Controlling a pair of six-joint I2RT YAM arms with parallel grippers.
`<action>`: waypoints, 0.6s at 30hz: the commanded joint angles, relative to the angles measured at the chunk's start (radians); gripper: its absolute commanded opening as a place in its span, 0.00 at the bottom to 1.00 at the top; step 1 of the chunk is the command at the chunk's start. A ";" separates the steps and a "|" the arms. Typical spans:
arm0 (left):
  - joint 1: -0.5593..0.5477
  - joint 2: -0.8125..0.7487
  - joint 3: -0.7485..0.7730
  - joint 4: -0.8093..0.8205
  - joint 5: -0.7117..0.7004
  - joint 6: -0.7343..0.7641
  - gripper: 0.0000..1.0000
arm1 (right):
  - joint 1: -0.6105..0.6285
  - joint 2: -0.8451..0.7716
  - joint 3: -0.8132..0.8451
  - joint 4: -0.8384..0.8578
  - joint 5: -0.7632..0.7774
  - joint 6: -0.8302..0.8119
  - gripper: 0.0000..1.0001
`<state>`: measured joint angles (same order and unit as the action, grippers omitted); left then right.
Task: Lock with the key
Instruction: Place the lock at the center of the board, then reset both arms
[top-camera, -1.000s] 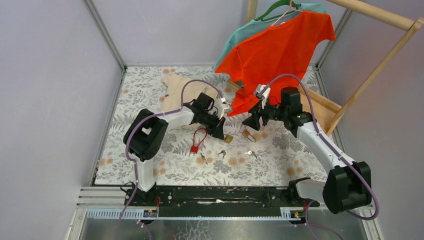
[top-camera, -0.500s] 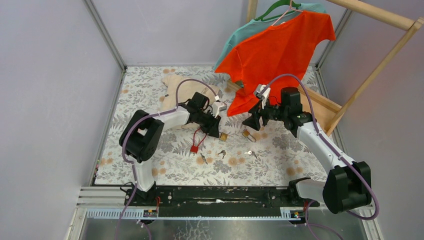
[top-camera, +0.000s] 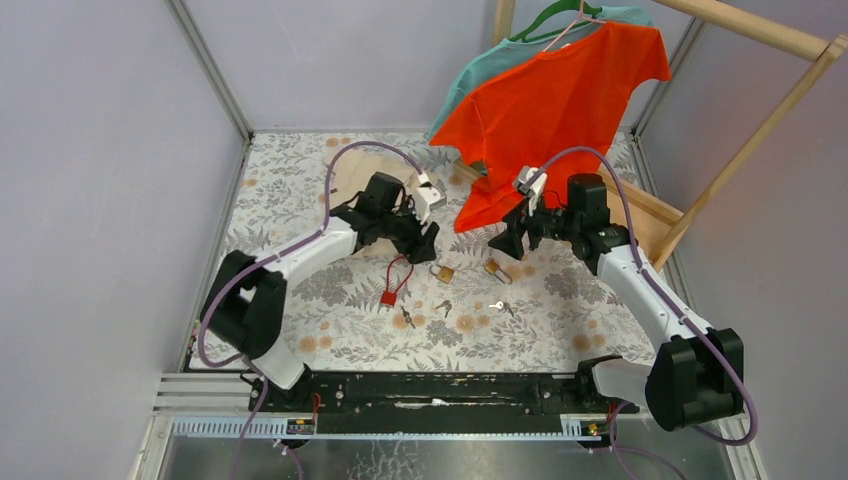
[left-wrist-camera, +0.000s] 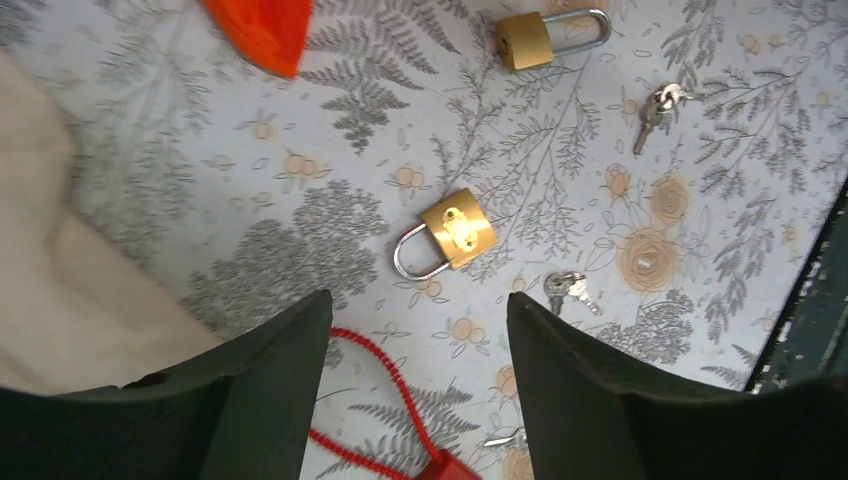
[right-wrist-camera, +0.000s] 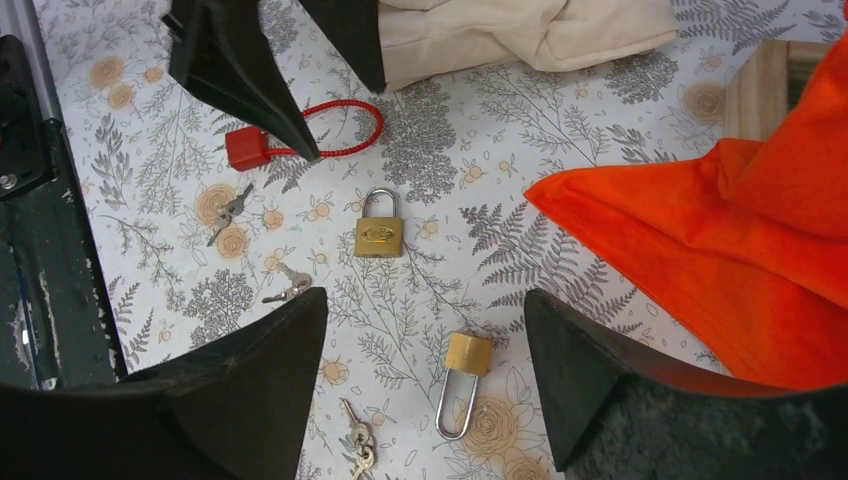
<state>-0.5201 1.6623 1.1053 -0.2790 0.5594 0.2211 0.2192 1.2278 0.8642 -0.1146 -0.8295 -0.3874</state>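
A table covered in a grey fern-and-flower cloth (top-camera: 290, 190) fills the floor of the booth. A wooden rack (top-camera: 760, 130) leans over its far right corner, with an orange shirt (top-camera: 560, 100) hanging from it and a teal shirt (top-camera: 470, 80) behind that. A cream cloth (top-camera: 355, 175) lies bunched at the far left.

Both arms reach toward the middle. The left gripper (top-camera: 428, 240) hangs over the table with its jaws spread and nothing between them. The right gripper (top-camera: 503, 243) faces it by the orange hem, its jaws wide and just as empty.

A red cable lock (top-camera: 389, 296) lies near the left gripper, its loop toward the cream cloth. Just beyond it a brass padlock (left-wrist-camera: 458, 228) rests flat on the cloth, shackle closed. A second padlock (right-wrist-camera: 467, 355) with a longer shackle lies to its right, below the right gripper. Small keys (top-camera: 443, 307) are scattered nearer the arm bases, apart from both padlocks.
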 joint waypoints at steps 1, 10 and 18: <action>0.017 -0.129 -0.046 0.078 -0.122 0.061 0.73 | -0.012 -0.043 0.039 0.006 0.036 -0.006 0.81; 0.083 -0.420 -0.161 0.152 -0.347 0.105 0.88 | -0.011 -0.039 0.135 -0.201 0.392 -0.079 0.99; 0.103 -0.615 -0.229 0.185 -0.550 0.090 1.00 | -0.010 -0.097 0.161 -0.222 0.631 0.055 0.99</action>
<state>-0.4290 1.1172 0.9085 -0.1669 0.1402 0.2993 0.2127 1.1900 0.9646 -0.3172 -0.3386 -0.3946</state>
